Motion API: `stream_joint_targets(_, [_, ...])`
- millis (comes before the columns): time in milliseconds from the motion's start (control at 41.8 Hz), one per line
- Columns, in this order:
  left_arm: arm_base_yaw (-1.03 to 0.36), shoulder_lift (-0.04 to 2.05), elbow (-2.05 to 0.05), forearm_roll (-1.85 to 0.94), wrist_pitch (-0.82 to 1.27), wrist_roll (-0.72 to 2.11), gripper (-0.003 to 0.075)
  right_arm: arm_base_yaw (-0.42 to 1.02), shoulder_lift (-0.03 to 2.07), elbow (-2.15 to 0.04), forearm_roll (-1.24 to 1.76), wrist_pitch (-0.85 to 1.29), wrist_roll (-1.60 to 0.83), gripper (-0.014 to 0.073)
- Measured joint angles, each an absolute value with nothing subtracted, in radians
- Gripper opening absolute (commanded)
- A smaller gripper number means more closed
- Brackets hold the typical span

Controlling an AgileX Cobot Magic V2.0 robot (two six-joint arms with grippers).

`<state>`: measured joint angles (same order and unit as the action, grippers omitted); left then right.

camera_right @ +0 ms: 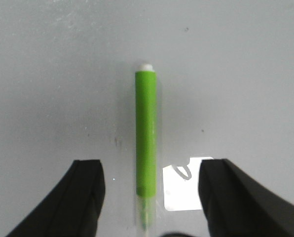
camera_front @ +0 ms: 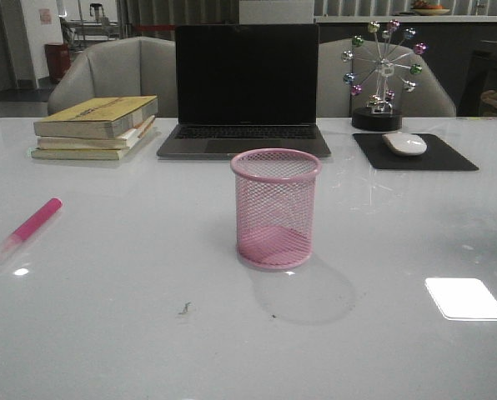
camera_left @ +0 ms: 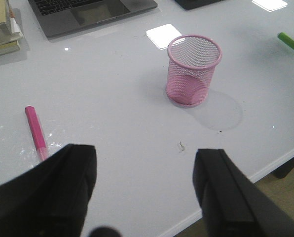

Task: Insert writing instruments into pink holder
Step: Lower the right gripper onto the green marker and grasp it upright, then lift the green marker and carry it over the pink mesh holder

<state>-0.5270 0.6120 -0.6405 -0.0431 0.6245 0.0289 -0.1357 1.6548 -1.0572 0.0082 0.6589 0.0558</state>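
Observation:
The pink holder [camera_front: 276, 208] stands upright and empty mid-table; the left wrist view shows the pink holder [camera_left: 193, 69] too. A magenta highlighter [camera_front: 28, 229] lies flat at the left; in the left wrist view this magenta highlighter [camera_left: 36, 131] sits just beyond one finger. My left gripper [camera_left: 146, 170] hovers open above bare table near the front edge. The green highlighter [camera_right: 146, 133] lies flat, and my right gripper [camera_right: 152, 185] is open with a finger on either side of it, not touching. An end of the green highlighter [camera_left: 291, 44] shows at the right. Neither gripper shows in the front view.
At the back are a stack of books [camera_front: 94, 127], an open laptop [camera_front: 245, 92], a black mouse pad [camera_front: 414, 152] with a white mouse [camera_front: 404, 143], and a ferris-wheel ornament [camera_front: 382, 79]. The table's front edge [camera_left: 265, 170] runs close to my left gripper.

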Motion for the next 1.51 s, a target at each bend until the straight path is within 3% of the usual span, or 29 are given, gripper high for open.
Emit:
stream_joint_targets(335, [-0.527,0.612,-0.641,-0.045,0.625,0.029,0.0454,-0.136,1.872,-1.219,0.008,0.672,0.056,0.0517])
stream_joint_targets(646, [-0.527,0.612,-0.641,-0.047,0.625,0.030,0.0454,-0.136,1.933,-1.242,0.008,0.682,0.056,0.0511])
stream_joint_targets(1029, [-0.527,0.612,-0.641,-0.047,0.625,0.030,0.0454,-0.136,1.941,-1.242,0.008,0.683,0.056,0.0188])
stream_joint_targets(1316, [-0.527,0.612,-0.641,-0.047,0.625,0.030,0.0454,-0.133,1.901,-1.237,0.008,0.665,0.056,0.0181])
stream_joint_targets(1508, [-0.527,0.612,-0.641,-0.047,0.625,0.030,0.0454,-0.062,1.704,-1.127,0.008,0.515,0.056,0.0181])
